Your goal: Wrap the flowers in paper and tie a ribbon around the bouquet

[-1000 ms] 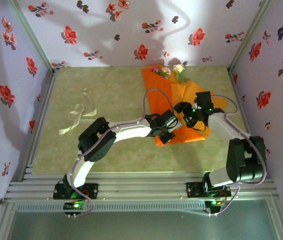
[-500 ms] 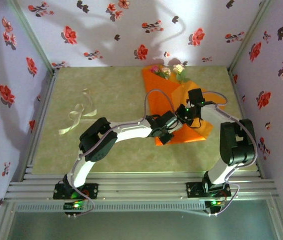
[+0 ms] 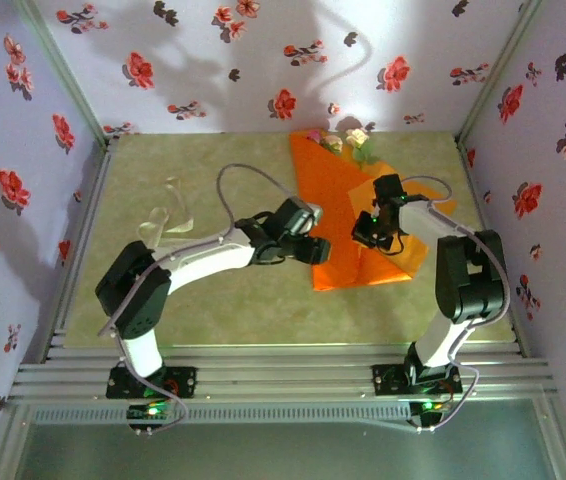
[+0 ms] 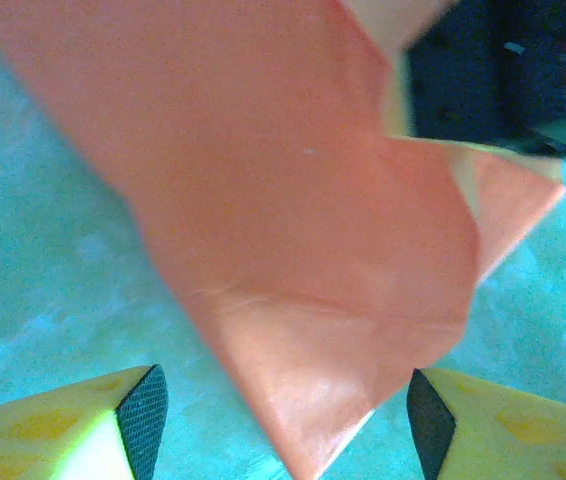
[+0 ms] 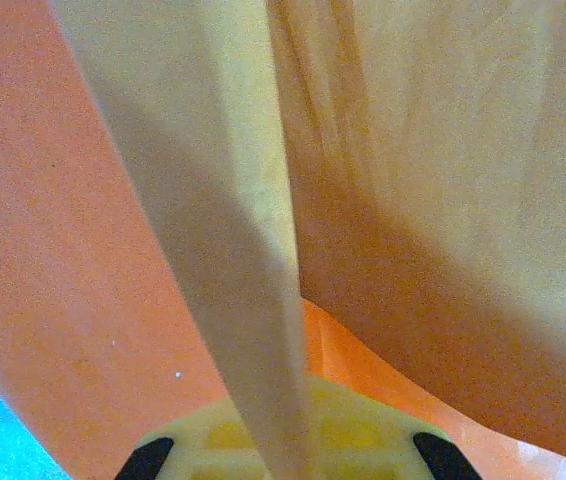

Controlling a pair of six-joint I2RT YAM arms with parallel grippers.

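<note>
Toward 1 o'clock on the desk (image 3: 233, 300) lies the paper (image 3: 338, 195), with the flowers (image 3: 348, 140) at its 12 o'clock end. Our right fingers (image 3: 375, 228) pinch a raised fold, likely keeping the wrap closed. Our left fingers (image 3: 308, 248) stand spread astride its 8 o'clock edge, gripping nothing. The ribbon (image 3: 168, 215) waits at 9 o'clock, well apart, beyond our left arm.

Flowered wallpaper rings a green-topped work booth

Pale lavender wallpaper (image 3: 263, 50) printed with red flower sprigs (image 3: 140, 70) and dark ones covers the back wall, the left wall (image 3: 3, 200) and the right wall (image 3: 563, 200), which meet at slim metal corner posts (image 3: 63, 72). The mottled yellow-green counter (image 3: 233, 300) spans the booth, with grooved aluminium rails (image 3: 283, 385) along its near edge. Bright light washes the middle of the back wall, crossed by soft curved shadows.
</note>
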